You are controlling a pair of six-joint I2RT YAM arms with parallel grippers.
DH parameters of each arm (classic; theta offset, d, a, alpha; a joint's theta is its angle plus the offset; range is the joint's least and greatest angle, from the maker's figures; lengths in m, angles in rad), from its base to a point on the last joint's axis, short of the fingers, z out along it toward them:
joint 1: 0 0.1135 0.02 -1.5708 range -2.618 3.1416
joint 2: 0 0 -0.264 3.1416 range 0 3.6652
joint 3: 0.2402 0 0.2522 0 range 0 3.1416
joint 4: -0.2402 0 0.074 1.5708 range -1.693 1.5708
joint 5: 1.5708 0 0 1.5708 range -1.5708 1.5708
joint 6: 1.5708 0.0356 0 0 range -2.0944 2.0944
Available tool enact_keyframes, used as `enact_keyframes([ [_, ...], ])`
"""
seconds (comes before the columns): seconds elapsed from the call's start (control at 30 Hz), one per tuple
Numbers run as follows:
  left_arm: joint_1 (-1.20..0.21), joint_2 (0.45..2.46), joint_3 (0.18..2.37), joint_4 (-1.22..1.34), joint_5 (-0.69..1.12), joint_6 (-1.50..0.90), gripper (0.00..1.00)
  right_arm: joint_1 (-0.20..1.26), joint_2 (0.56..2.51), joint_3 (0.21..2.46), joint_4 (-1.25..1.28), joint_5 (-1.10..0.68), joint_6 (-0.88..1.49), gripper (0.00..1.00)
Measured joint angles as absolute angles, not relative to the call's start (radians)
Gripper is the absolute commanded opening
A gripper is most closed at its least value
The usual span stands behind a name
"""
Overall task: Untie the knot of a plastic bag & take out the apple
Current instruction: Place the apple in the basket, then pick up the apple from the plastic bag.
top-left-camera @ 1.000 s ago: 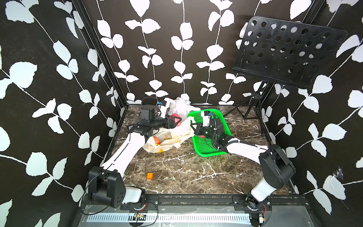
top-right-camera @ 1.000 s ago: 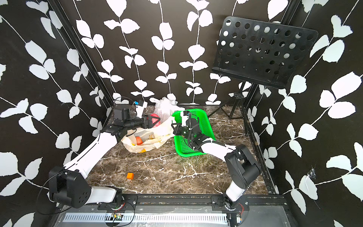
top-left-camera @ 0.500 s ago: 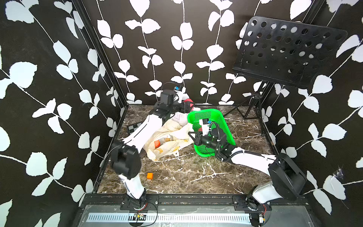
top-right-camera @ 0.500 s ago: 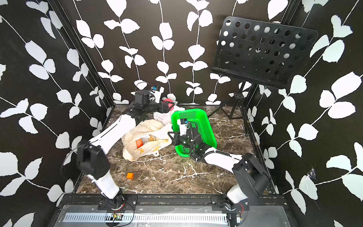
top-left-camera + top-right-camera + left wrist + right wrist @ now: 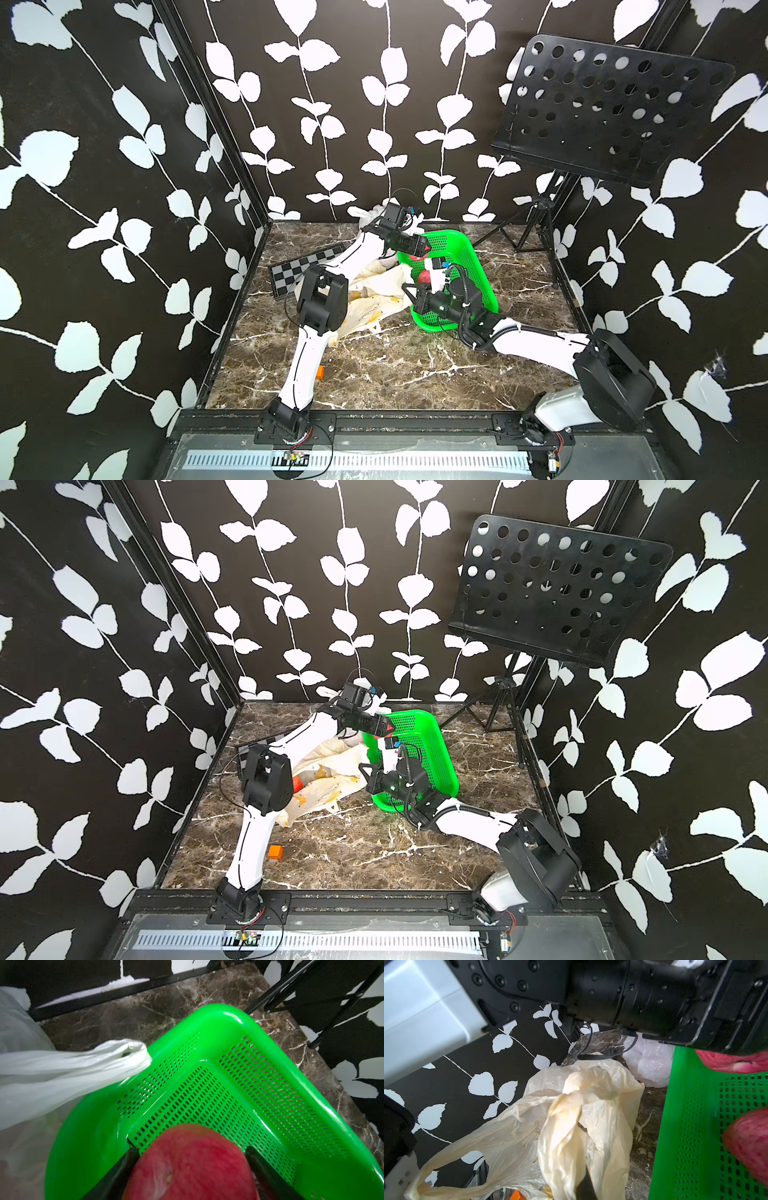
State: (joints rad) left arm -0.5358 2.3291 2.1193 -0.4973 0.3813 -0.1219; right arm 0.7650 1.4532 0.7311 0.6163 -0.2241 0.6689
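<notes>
Only the left wrist view shows the grasp closely: the left end effector (image 5: 423, 248) has its two black fingers (image 5: 122, 1167) pressed to either side of a red apple (image 5: 191, 1165), grasping it above the green basket (image 5: 228, 1014). The apple's skin is streaked red and pink, with a pale patch. In both top views only a sliver of red shows at that end effector's tip.

The right wrist view adds what the others hide. A second apple (image 5: 749, 1142) lies inside the basket, below the held one. The right end effector (image 5: 412, 299) is clenched on a twisted fold of the cream plastic bag (image 5: 571, 1126). The film there is thin, crinkled and half see-through, and the twist runs down to one dark finger (image 5: 585, 1186).

A white bag (image 5: 648, 1064), cloudier and finely creased, sits beyond the cream one, and its looped handle touches the basket's rim in the left wrist view.

The basket is glossy moulded plastic with rounded corners, and its walls and floor are pierced by rows of small slots. In the top views it stands at about 2 o'clock from the middle of the brown, white-veined marble desk (image 5: 395, 365). The cream bag is spread at the basket's 9 o'clock.

A small orange block (image 5: 275, 852) lies at the desk's 7 o'clock, and a checkerboard strip (image 5: 299, 268) at 10 o'clock. A perforated black music stand (image 5: 611, 108) rises at 2 o'clock.
</notes>
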Motion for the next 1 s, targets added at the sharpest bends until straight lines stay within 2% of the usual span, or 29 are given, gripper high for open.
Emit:
enact_keyframes([
  [0.27, -0.521, 2.312, 2.191, -0.553, 0.387, -0.086, 0.93, 0.765, 1.453, 0.767, 0.605, -0.210, 0.651, 0.00],
  [0.37, -0.509, 2.289, 2.191, -0.571, 0.404, -0.086, 0.93, 0.765, 1.453, 0.775, 0.601, -0.204, 0.645, 0.00],
  [0.5, -0.477, 2.218, 2.148, -0.587, 0.421, -0.093, 0.87, 0.761, 1.453, 0.804, 0.551, -0.183, 0.642, 0.00],
  [0.6, -0.456, 2.056, 1.979, -0.586, 0.396, -0.098, 0.83, 0.755, 1.454, 0.844, 0.495, -0.144, 0.646, 0.00],
  [0.8, -0.447, 1.509, 1.524, -0.601, 0.273, -0.133, 0.67, 0.738, 1.509, 0.927, 0.484, -0.094, 0.691, 0.00],
  [0.87, -0.466, 1.357, 1.426, -0.614, 0.238, -0.162, 0.66, 0.736, 1.538, 0.945, 0.494, -0.089, 0.709, 0.00],
  [1.0, -0.551, 1.237, 1.349, -0.668, 0.173, -0.202, 0.61, 0.736, 1.580, 0.950, 0.532, -0.089, 0.746, 0.00],
])
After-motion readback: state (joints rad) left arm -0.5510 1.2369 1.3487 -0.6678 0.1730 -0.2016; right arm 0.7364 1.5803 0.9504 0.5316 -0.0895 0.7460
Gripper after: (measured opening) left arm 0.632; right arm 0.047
